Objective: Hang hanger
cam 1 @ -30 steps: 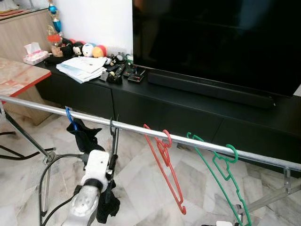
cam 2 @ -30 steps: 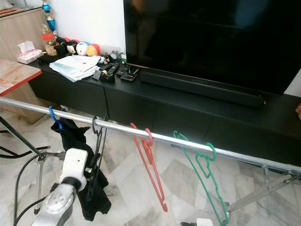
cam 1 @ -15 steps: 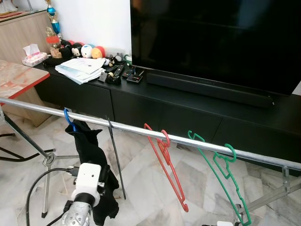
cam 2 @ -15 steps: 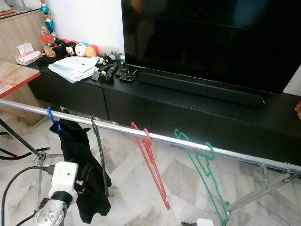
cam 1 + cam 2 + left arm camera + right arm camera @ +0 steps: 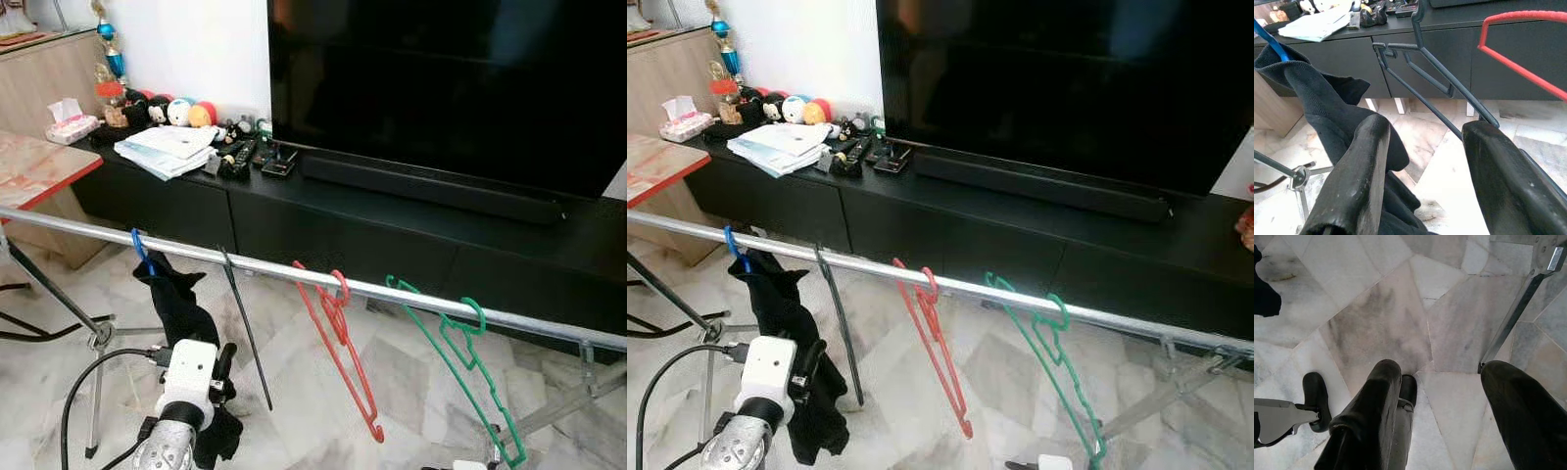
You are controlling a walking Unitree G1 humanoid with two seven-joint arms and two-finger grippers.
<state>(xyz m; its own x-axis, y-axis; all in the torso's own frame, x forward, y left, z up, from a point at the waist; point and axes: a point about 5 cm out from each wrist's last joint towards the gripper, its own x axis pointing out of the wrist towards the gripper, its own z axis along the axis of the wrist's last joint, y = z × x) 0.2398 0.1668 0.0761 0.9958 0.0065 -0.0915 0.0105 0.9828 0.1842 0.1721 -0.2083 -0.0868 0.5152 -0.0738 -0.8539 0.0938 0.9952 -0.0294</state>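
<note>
1. Left eye view: a silver rail point(image 5: 411, 297) ran across the frame from upper left to lower right, in front of a long black TV cabinet point(image 5: 392, 235) with a large dark television point(image 5: 441, 88) on it.
2. 4 hangers hung on the rail. From the robot's left they were a blue hanger point(image 5: 142, 251) carrying a black garment point(image 5: 181, 304), a thin black hanger point(image 5: 245, 328), a red hanger point(image 5: 338, 357) and a green hanger point(image 5: 460, 377).
3. The black hanger's hook sat on the rail just beside the garment, and its body slanted down toward the marble floor point(image 5: 294, 392).
4. The left gripper point(image 5: 223, 360) was low, below the rail and just in front of the garment. In the left wrist view its 2 fingers point(image 5: 1356, 186) stood apart with nothing between them, released, with the black hanger point(image 5: 1435, 83) beyond the tips.
5. In the right wrist view the right gripper point(image 5: 1440, 382) pointed down at the floor, fingers spread and empty, near a metal stand leg point(image 5: 1513, 318).
6. Papers point(image 5: 168, 149) and small plush toys point(image 5: 176, 111) lay on the cabinet's left end.
</note>
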